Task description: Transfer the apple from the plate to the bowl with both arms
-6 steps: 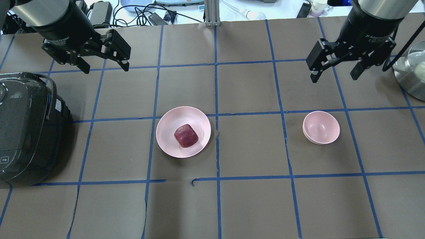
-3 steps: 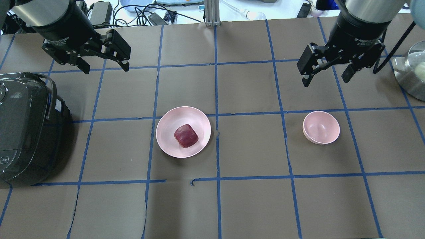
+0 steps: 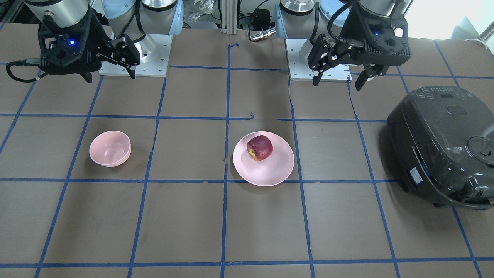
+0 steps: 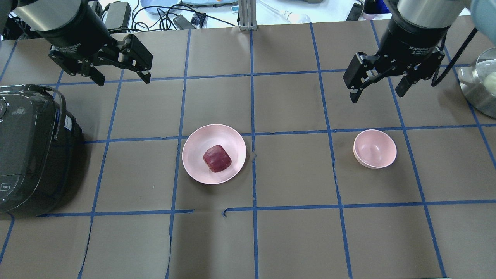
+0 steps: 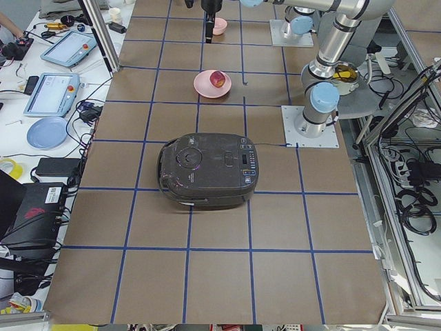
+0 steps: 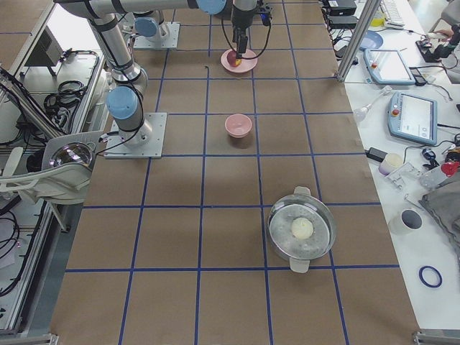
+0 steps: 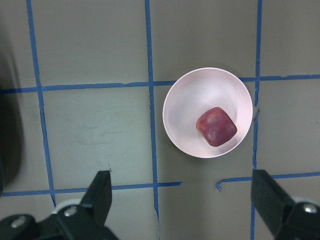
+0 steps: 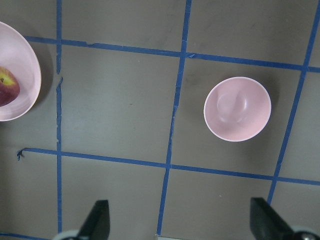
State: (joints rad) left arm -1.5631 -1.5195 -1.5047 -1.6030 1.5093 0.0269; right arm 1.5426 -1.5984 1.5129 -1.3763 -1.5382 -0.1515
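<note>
Near the middle of the brown paper-covered table (image 4: 290,240) with its blue tape grid, a wide, shallow, glossy pale pink plate (image 4: 193,155) carries a small, blocky dark red apple (image 4: 217,158). Clock directions are read on the overhead view, 12 o'clock lying away from the robot. The apple lies on its side close to the plate's middle, a little toward 5 o'clock. A yellow patch low on one side shows in the front-facing view. A small, deep, plain pale pink bowl (image 4: 374,148) stands at 3 o'clock of the plate, well apart from it, with nothing inside.

The black two-finger left gripper (image 4: 124,80) hangs above the table at about 10 o'clock of the plate, well apart from it. Its jaws are spread wide and hold nothing. In the left wrist view the plate and apple lie between and beyond its two fingers (image 7: 102,192).

The black two-finger right gripper (image 4: 376,95) hangs at 12 o'clock of the bowl, raised off the table. Its jaws are likewise spread wide with nothing between them.

A dark grey, glossy rice cooker (image 4: 27,151) sits at 9 o'clock of the plate, well in from the table's edge. A round steel pot (image 4: 478,93) with a pale ball inside lies at 2 o'clock of the bowl.
</note>
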